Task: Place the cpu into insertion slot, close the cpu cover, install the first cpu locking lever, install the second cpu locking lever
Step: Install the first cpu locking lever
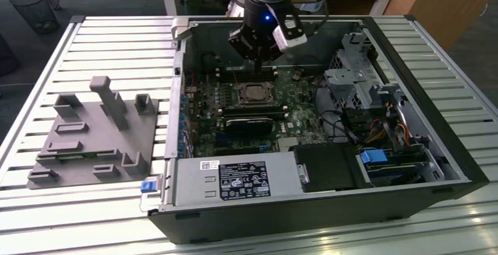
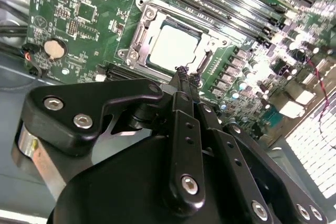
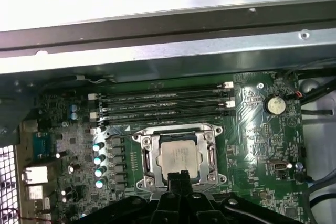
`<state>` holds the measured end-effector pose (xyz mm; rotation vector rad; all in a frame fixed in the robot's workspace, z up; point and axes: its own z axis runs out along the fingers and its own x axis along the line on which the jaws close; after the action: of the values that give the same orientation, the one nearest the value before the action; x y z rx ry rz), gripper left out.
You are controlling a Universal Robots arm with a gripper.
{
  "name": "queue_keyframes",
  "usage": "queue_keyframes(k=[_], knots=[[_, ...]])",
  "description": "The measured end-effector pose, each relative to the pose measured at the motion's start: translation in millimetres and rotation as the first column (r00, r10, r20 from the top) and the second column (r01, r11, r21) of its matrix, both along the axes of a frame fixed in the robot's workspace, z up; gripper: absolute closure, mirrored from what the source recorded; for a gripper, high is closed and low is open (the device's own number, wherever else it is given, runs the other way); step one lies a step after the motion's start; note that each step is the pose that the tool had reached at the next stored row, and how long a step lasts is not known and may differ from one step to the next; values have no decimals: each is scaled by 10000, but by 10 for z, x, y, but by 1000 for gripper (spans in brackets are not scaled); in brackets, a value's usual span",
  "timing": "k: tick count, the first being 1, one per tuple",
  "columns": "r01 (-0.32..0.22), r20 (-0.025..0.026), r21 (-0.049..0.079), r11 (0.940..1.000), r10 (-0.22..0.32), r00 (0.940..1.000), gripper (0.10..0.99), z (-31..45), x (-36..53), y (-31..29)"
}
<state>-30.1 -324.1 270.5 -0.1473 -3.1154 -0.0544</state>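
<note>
Gripper [image 2: 184, 72] fingers are pressed together, with the tips just over one edge of the cpu cover [image 2: 137, 34]. From the exterior view's left: grey fixture block [image 1: 93, 132] on the slatted table [image 1: 78, 220]; open computer case [image 1: 444, 126], with the cpu [image 2: 173, 45] seated beneath the lowered cover; drive cage [image 1: 354, 68].

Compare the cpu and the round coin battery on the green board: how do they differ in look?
Shape: the cpu is square, the coin battery is round. Size: the cpu is clearly larger than the coin battery. Setting: the cpu lies within the window of the cpu cover; the coin battery sits in a dark round holder. Both have pale silvery tops and lie flat on the green board.
</note>
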Motion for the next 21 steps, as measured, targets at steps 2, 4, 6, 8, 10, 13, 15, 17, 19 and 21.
queue_keyframes(k=[2, 4, 6, 8, 10, 13, 15, 17, 19, 21], knots=[[-219, 0, 0, 9998, 219, 9998, 980, 0, 0, 0], [-414, 0, 0, 9991, 414, 9991, 980, 0, 0, 0], [-593, 0, 0, 9982, 593, 9982, 980, 0, 0, 0], [-819, 0, 1, 9966, 819, 9966, 980, 0, -1, 0], [-1146, 0, 1, 9934, 1146, 9934, 980, 0, -1, 0], [-1662, 1, 1, 9861, 1662, 9861, 980, 0, -2, 0], [-1773, 10, 6, 9842, 1773, 9842, 980, 0, -20, -4], [-1772, 80, 14, 9842, 1771, 9842, 980, -1, -89, -6], [-1766, 129, 26, 9843, 1766, 9842, 980, -2, -152, -6], [-1640, 135, 33, 9864, 1640, 9864, 980, -5, -166, -6]])
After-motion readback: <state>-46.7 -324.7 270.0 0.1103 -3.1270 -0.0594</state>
